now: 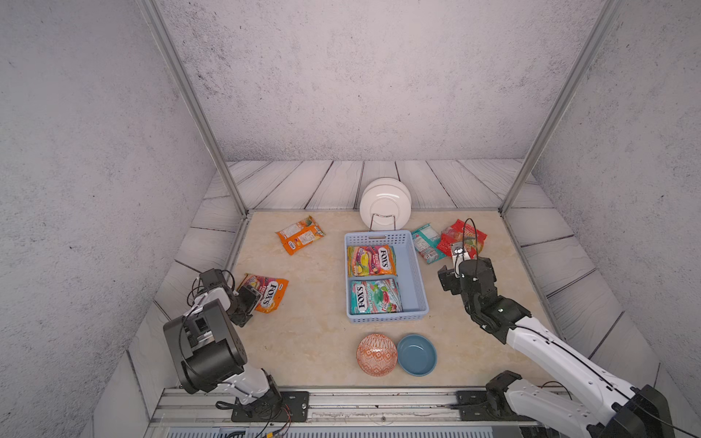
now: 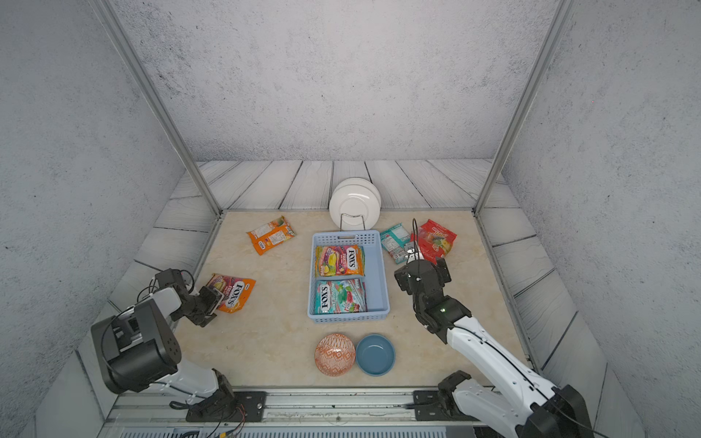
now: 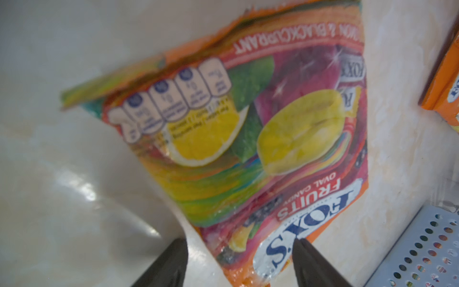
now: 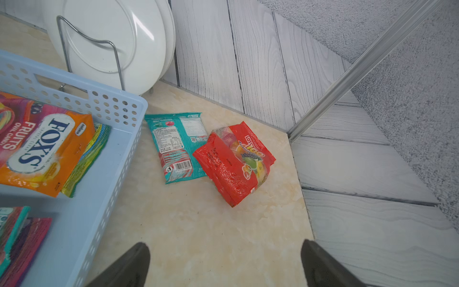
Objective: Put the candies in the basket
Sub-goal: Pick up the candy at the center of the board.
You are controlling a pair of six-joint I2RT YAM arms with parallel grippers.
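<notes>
Left claw (image 3: 239, 242): closing, astride a corner of the orange FOX'S bag (image 1: 272, 294), lower left in both top views | right claw (image 4: 225, 243): being held released over the surface (image 4: 198, 223), near the red bag (image 4: 233, 164).

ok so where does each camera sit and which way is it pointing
Top views: high behind the robot, looking down and forward; left arm and right arm show, basket mid-table.
Left wrist: behind the left tool, looking down at an orange Fox's bag; only fingertips show.
Right wrist: behind the right tool, facing the far right corner, teal bag, red bag; only fingertips show.
Shared: both wrist views catch the basket's perforated wall.
</notes>
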